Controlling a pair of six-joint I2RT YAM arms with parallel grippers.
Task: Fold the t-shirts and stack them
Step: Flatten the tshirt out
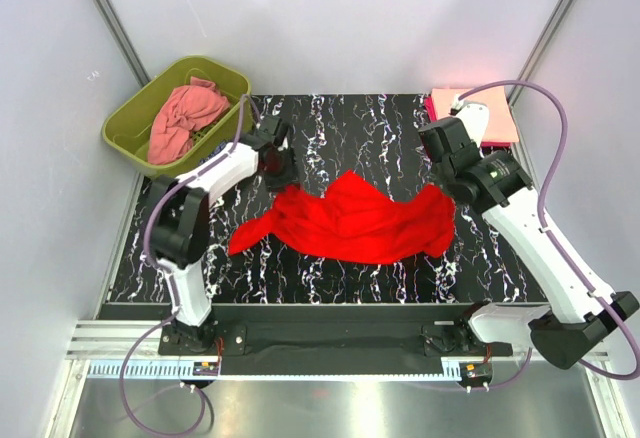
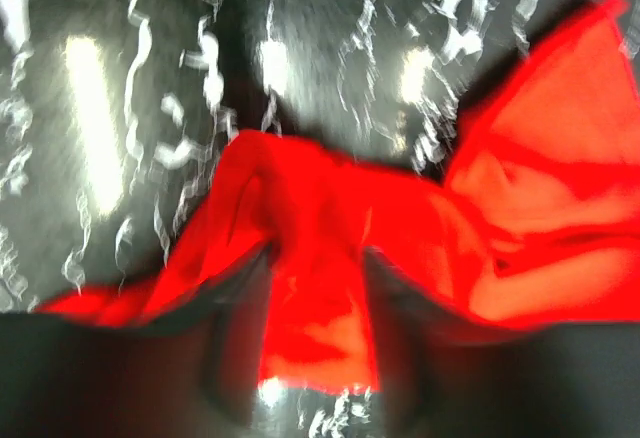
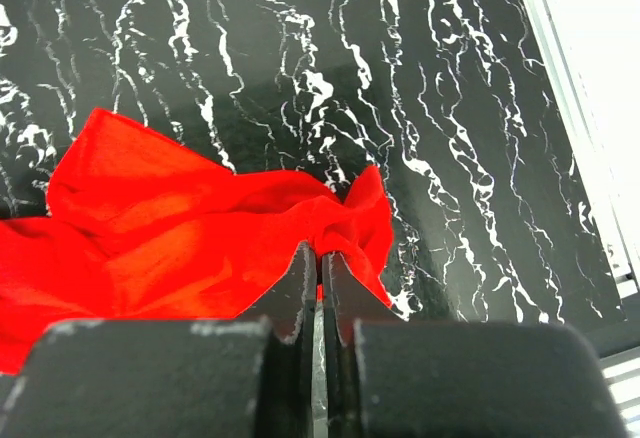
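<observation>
Right hand is pinching the red t-shirt at its fingertips, left hand is gaping, cloth between its fingers; we're reckoning slow outward pulls, flattening it on the bench.

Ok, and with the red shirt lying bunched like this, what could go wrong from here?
1. The left end effector is open with a fold of the red t-shirt between its fingers; with only the right end effector shut on an edge, a pull may drag the cloth crumpled.
2. That pinch takes little cloth, so it could slip.
3. The folded shirts lie close by the right arm; a swing might disturb them.
</observation>
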